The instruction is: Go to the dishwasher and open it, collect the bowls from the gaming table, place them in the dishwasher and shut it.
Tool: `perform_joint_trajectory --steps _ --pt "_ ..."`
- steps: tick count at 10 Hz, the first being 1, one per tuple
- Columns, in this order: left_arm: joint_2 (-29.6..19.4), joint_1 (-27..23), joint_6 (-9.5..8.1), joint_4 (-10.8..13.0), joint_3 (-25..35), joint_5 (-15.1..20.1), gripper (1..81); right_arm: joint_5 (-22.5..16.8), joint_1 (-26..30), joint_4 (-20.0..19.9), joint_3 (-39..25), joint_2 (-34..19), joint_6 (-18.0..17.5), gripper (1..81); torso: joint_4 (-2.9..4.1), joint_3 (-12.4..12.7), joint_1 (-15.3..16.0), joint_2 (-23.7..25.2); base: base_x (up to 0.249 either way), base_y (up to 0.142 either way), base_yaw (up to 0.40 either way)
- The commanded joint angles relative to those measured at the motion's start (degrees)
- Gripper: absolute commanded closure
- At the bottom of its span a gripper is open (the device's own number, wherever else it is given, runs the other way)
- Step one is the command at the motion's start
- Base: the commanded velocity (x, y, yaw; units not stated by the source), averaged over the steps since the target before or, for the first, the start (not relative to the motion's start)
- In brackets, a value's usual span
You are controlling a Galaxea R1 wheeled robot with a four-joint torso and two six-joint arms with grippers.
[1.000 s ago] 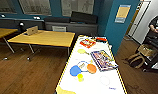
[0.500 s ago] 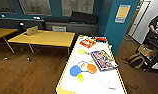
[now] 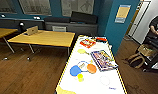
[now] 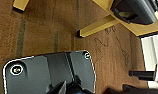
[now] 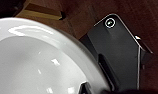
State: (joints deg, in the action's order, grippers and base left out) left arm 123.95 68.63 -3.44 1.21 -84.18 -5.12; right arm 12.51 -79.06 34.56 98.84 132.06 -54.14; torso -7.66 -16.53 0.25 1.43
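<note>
Right wrist view: white bowl [image 5: 32, 65] close.

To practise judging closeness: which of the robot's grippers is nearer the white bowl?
Right. The right gripper is close beside the white bowl; the left gripper hangs over brown floor near a yellow table leg.

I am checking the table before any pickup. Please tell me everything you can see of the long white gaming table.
The gaming table is long and rectangular, with a smooth white top and a thin yellow-and-dark rim. It runs away from the camera toward a teal wall. On it lie a blue disc, an orange disc, a small yellow cup, a colourful flat box and a red box. It stands on brown wooden floor.
</note>
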Motion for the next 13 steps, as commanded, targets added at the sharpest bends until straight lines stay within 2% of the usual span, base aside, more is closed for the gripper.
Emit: perform_joint_trajectory --steps 1,4,7,8,10,11,13 --pt "-5.99 -14.53 -0.96 -7.61 10.17 8.1 1.0 -0.03 0.78 4.11 4.94 3.66 0.26 81.1 0.0 0.0 0.0 0.0 0.0 0.0 0.0" --pt "-6.34 -24.71 -1.04 -15.69 12.54 14.6 1.0 -0.11 0.6 4.11 7.41 6.22 0.26 81.1 0.0 0.0 0.02 0.0 0.0 0.0 0.0" --pt "-6.52 -34.11 -1.13 -21.07 12.72 19.36 1.0 -1.61 1.31 4.02 7.5 7.45 0.26 81.1 0.0 0.0 0.02 0.0 0.0 0.0 0.0" --pt "-6.34 -37.02 -2.98 -21.51 12.46 21.55 1.0 -2.31 1.65 4.11 7.58 7.98 0.26 81.1 0.0 0.0 0.02 0.0 0.0 0.0 0.0" --pt "-5.03 -42.03 -8.78 -21.42 10.08 24.19 1.0 -3.19 2.01 3.94 7.85 8.69 0.17 81.1 0.0 0.0 0.02 0.0 0.0 0.0 0.0" --pt "-3.2 -45.36 -12.1 -20.98 7.2 27.5 1.0 -3.28 2.36 3.94 8.02 9.03 0.17 81.1 0.0 0.0 0.02 0.0 0.0 0.0 0.0" --pt "0.57 -51.08 -15.27 -20.29 2.81 35.32 1.0 -4.51 3.06 3.85 8.37 9.56 0.17 81.1 0.0 -0.02 0.02 0.0 0.0 0.0 0.0"
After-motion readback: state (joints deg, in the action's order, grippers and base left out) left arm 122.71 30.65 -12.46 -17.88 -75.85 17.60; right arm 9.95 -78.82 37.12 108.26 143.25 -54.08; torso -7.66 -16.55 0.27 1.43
